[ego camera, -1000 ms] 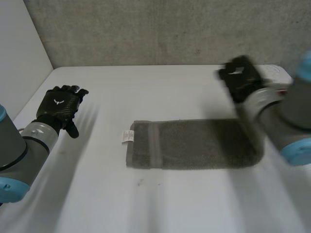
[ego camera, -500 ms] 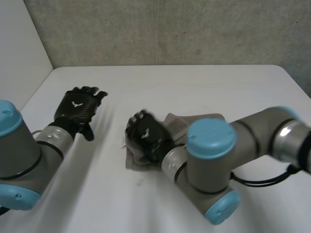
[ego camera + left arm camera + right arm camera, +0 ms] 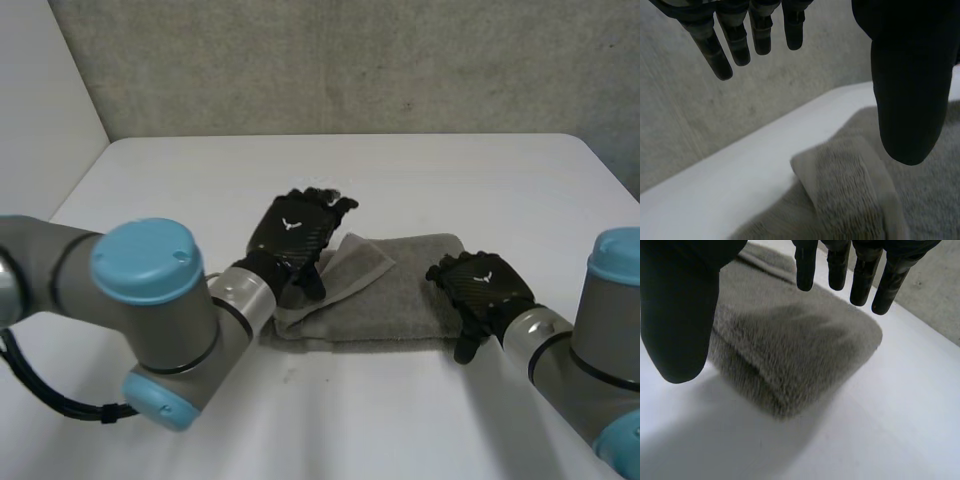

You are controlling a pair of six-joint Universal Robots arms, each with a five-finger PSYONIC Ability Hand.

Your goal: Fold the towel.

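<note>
A grey towel point(image 3: 405, 295) lies folded in a short thick pad in the middle of the white table point(image 3: 170, 180). One corner flap point(image 3: 356, 262) lies askew on its left end. My left hand point(image 3: 296, 232) hovers over that left end, fingers straight and apart, holding nothing. In the left wrist view the flap point(image 3: 852, 192) lies under the straight fingers point(image 3: 720, 55) and thumb. My right hand point(image 3: 482, 287) is open at the towel's right end by the near edge. In the right wrist view the towel's rounded corner point(image 3: 805, 355) lies below its straight fingers point(image 3: 862, 277).
A grey concrete wall point(image 3: 350, 60) stands behind the table and a white wall point(image 3: 40, 110) runs along its left side. The table's right edge point(image 3: 600, 165) is near my right arm. Bare white surface surrounds the towel.
My right hand swept across to the towel's left end and came back to its right end. The towel is now shorter and thicker. My left hand moved in from the far left.
</note>
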